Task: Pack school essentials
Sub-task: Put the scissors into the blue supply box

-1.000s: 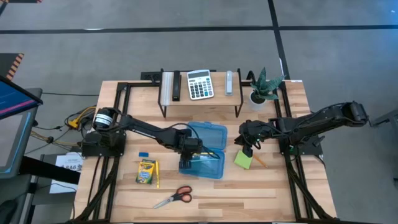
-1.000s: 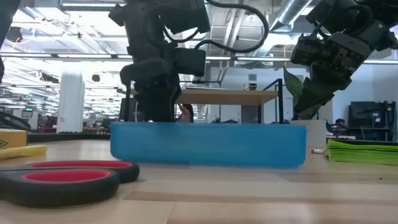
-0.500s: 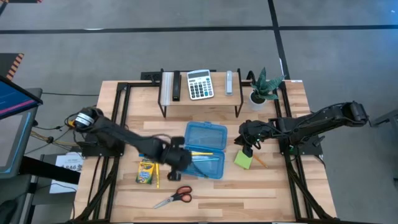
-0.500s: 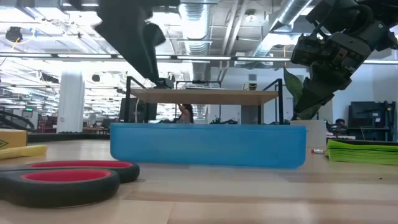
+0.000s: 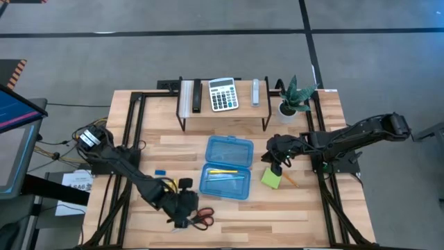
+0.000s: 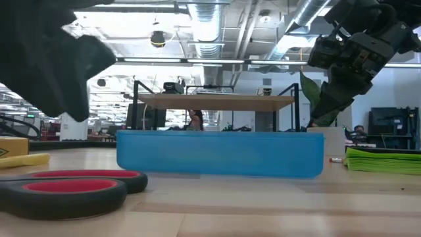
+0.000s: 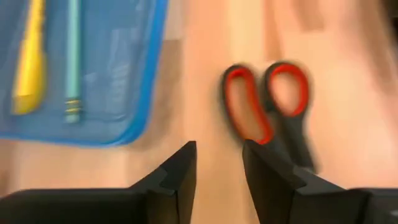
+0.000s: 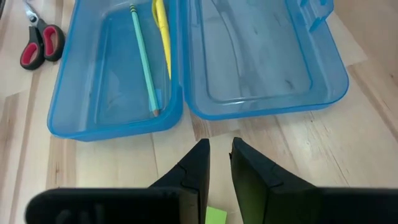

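- High view: the left gripper (image 5: 182,217) is seen over the red-handled scissors (image 5: 202,217) on the wooden desk (image 5: 229,208); the open blue plastic case (image 5: 227,167) lies mid-desk.
- Left wrist view: its fingers (image 7: 180,177) are slightly apart, nothing held.
- Right wrist view: the right gripper (image 8: 217,165) is narrowly parted above a lime-green sticky-note pad (image 8: 215,216).

My left arm reaches low toward the table's front edge; my right arm waits, folded in from its side.

My left gripper (image 5: 182,215) points downward near the front edge, and my two dark fingers (image 7: 177,180) stand a little apart with nothing between them. My right gripper (image 5: 277,164) hangs above the table on the right, wrist bent downward, its fingers (image 8: 196,168) separated by a narrow gap and holding nothing.
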Robot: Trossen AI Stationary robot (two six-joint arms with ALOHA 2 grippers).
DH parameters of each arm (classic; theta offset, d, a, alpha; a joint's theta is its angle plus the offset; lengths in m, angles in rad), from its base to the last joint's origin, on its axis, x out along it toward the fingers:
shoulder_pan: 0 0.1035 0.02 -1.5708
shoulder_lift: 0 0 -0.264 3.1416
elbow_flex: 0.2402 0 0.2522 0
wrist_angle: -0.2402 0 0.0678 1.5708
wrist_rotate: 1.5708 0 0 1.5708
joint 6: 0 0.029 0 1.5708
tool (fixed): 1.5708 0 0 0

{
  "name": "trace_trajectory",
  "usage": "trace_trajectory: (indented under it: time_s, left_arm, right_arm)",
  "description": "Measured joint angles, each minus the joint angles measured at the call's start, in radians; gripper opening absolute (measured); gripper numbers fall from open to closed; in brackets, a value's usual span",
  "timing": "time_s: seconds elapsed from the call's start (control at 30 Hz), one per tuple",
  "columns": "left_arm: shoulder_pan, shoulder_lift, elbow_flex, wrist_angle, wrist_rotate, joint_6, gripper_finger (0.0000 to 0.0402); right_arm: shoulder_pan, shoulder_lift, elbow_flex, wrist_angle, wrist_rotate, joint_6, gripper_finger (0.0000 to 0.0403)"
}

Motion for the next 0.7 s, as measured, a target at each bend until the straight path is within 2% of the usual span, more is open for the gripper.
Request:
trace_trajectory:
  time_s: [0.17, 0.33, 0.7]
  left_arm:
    - [-0.026, 0.0, -0.068, 0.133, 0.037, -0.038, 0.0099]
    - [-0.033, 0.004, -0.08, 0.159, 0.049, -0.122, 0.0098]
    - [-0.07, 0.006, -0.08, 0.257, 0.052, -0.15, 0.016]
  right_arm:
    - [0.0, 0.0, 0.0, 0.001, 0.0, 0.007, 0.0088]
    - [-0.001, 0.0, 0.0, 0.001, 0.001, 0.007, 0.0088]
    - [-0.002, 0.0, 0.0, 0.001, 0.002, 0.008, 0.0088]
